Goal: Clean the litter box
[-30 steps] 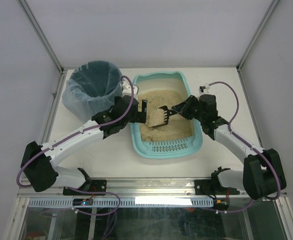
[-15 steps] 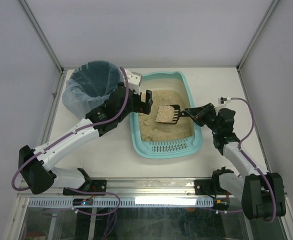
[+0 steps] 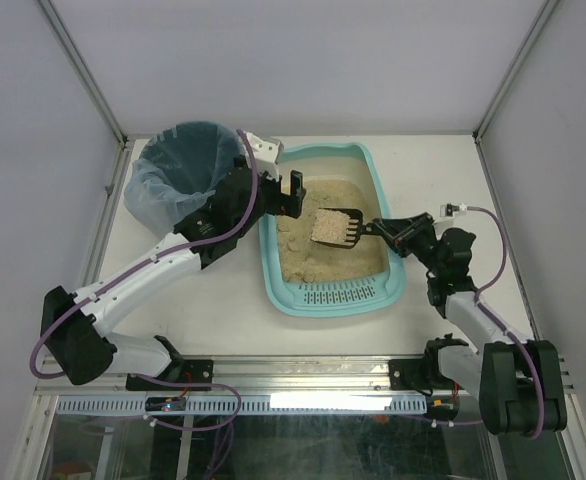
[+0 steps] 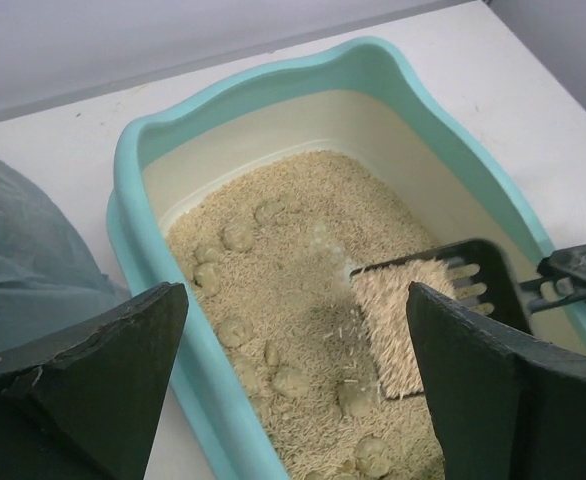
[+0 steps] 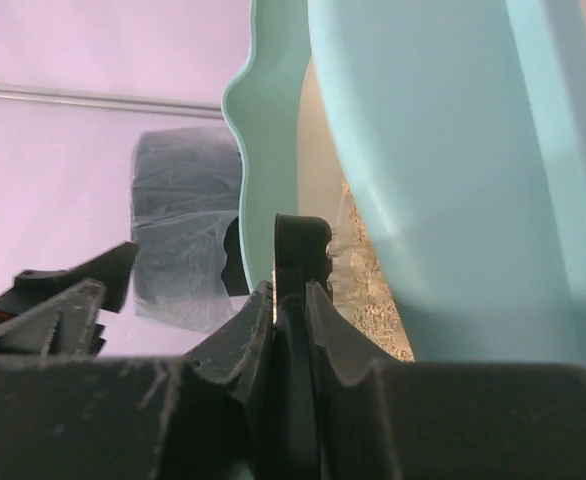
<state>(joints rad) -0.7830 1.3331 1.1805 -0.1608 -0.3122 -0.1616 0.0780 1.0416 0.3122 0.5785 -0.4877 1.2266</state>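
The light teal litter box [image 3: 373, 180] sits mid-table, filled with beige litter and several clumps [image 4: 291, 381]. A black slotted scoop [image 3: 337, 226] carrying litter hovers over the sand, also visible in the left wrist view as the scoop [image 4: 423, 300]. My right gripper [image 3: 393, 233] is shut on its handle at the box's right rim; in the right wrist view the right gripper [image 5: 291, 300] pinches the thin black handle. My left gripper [image 3: 290, 192] hangs open over the box's left rim, and in its own view the left gripper [image 4: 293, 385] holds nothing.
A round dark bin [image 3: 185, 172] with a bluish bag liner stands left of the box, next to my left arm. The grate [image 3: 338, 296] is at the box's near end. Frame posts stand at the table's far corners.
My right arm drew back to the right, and the scoop rose out of the sand with litter on it. My left gripper moved toward the far left of the box.
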